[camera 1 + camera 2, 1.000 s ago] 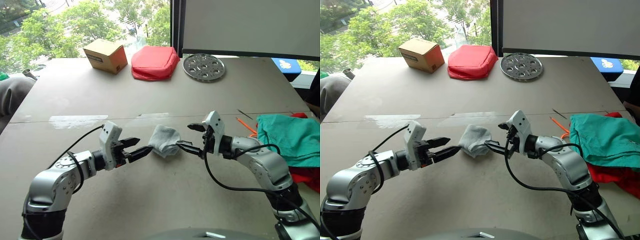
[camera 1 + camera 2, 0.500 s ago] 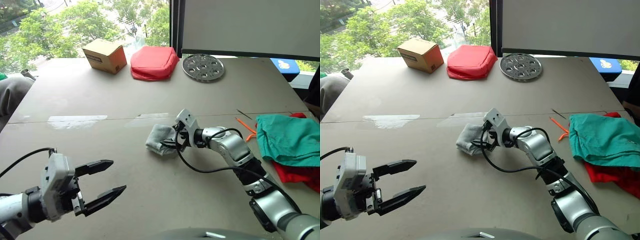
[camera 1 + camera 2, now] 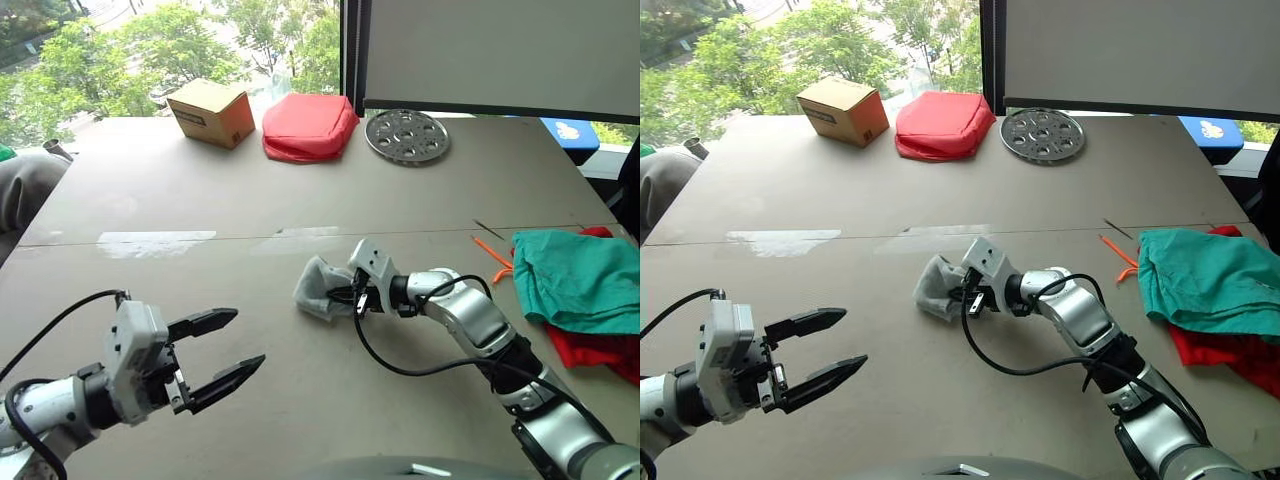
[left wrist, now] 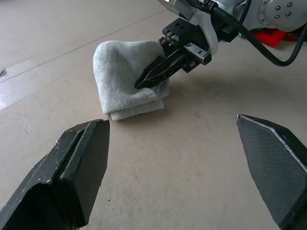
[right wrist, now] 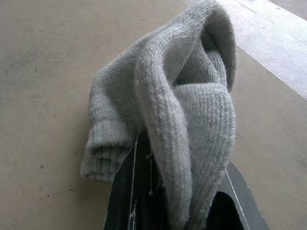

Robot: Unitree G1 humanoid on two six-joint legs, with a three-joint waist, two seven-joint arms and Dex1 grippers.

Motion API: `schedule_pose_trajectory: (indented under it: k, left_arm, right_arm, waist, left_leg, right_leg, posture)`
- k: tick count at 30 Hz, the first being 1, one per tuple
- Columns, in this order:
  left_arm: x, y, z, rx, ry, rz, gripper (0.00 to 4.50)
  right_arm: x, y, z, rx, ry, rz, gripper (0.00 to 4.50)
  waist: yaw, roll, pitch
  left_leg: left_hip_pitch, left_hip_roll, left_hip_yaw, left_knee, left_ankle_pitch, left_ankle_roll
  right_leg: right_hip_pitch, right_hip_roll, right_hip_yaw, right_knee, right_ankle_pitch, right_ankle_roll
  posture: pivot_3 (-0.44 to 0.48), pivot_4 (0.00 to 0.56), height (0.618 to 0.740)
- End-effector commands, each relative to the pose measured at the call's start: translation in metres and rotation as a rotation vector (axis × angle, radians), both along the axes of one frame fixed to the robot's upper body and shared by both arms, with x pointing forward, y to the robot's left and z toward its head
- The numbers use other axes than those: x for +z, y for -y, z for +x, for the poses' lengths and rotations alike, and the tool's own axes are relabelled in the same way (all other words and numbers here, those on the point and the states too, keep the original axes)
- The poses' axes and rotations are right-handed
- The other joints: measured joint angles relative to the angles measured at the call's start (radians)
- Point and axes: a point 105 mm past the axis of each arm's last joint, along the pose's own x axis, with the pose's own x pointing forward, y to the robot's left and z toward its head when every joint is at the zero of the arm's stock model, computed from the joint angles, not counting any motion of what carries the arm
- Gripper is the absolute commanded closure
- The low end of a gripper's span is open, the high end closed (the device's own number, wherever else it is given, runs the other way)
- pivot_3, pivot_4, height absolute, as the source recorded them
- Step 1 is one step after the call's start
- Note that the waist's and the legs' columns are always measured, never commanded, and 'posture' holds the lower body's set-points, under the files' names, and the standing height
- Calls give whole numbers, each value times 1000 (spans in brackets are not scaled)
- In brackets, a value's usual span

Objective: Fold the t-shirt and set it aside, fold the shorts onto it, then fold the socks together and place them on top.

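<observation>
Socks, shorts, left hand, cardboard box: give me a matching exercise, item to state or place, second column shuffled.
Column one:
1. socks
2. shorts
3. left hand
4. cardboard box

Column two:
A. far edge of the table, beside the red pouch
B. open, holding nothing
C. pinched by the right hand
D. lying over the red t-shirt at the robot's right

Pairs: 1-C, 2-D, 3-B, 4-A

Grey-brown table (image 3: 200, 190); window (image 3: 150, 40) behind, daylight, green trees (image 3: 110, 60).
</observation>
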Motion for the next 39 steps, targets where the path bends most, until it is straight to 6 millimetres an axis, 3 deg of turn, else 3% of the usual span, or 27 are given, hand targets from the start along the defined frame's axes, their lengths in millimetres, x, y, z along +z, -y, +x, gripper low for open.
schedule_pose_trajectory:
  k: [1, 5, 8, 14, 20, 27, 31, 36, 39]
  left_arm:
    - [7, 17, 5, -84, 20, -43, 0]
    - [16, 51, 16, -208, 47, -138, 0]
    - [21, 70, 24, -275, 67, -190, 0]
    - [41, 117, 52, -435, 128, -335, 0]
    - [48, 139, 62, -507, 155, -335, 0]
    - [57, 146, 65, -520, 214, -317, 0]
    - [56, 148, 68, -494, 221, -301, 0]
    - [45, 146, 70, -482, 210, -230, 0]
    - [42, 146, 74, -463, 199, -224, 0]
  right_arm:
    - [20, 28, 0, -110, -13, 138, 4483]
    - [62, 86, 4, -395, 20, 322, 4486]
    - [80, 129, 6, -617, 34, 389, 4486]
    - [120, 250, -6, -1257, 131, 596, 4486]
    - [115, 310, -8, -1534, 74, 666, 4486]
    - [58, 343, -16, -1699, -129, 628, 4486]
    - [38, 354, -22, -1716, -200, 695, 2668]
    - [41, 343, -35, -1656, -197, 626, 53]
    - [51, 340, -55, -1621, -137, 601, 53]
  waist:
    - [6, 0, 0]
    - [22, 2, 2]
    - [19, 1, 2]
    - [24, 1, 2]
    - [11, 1, 2]
    - [18, 1, 1]
    - [18, 2, 1]
    - [21, 2, 1]
    - [24, 2, 1]
  left_leg:
    - [-1, 0, -1, 0, 0, 0]
    - [-2, 0, -1, 0, 0, 0]
    - [-1, -1, 1, 0, 0, 0]
    - [-1, -2, 1, 0, 0, 0]
    - [0, -2, 2, -1, 0, 1]
    - [0, -2, 3, -1, 0, 1]
    - [0, -2, 3, -1, 0, 1]
    - [0, -2, 1, -1, 0, 1]
    - [-1, -2, 1, -1, 0, 1]
  right_leg:
    - [0, 0, 0, 0, 0, 0]
    - [0, 0, 0, 0, 0, 0]
    - [0, 0, 0, 0, 0, 0]
    - [1, 2, 0, 0, 0, 0]
    - [2, 4, 4, -1, 0, 0]
    - [2, 5, 5, -1, 0, 0]
    - [3, 6, 7, -1, 0, 0]
    - [3, 8, 11, -2, 0, 0]
    - [3, 9, 11, -2, 0, 0]
  posture:
    - [0, 150, 739]
    - [0, 150, 739]
    - [0, 150, 739]
    - [0, 150, 739]
    - [0, 150, 739]
    - [0, 150, 739]
    - [0, 150, 739]
    - [0, 150, 739]
    - [0, 150, 739]
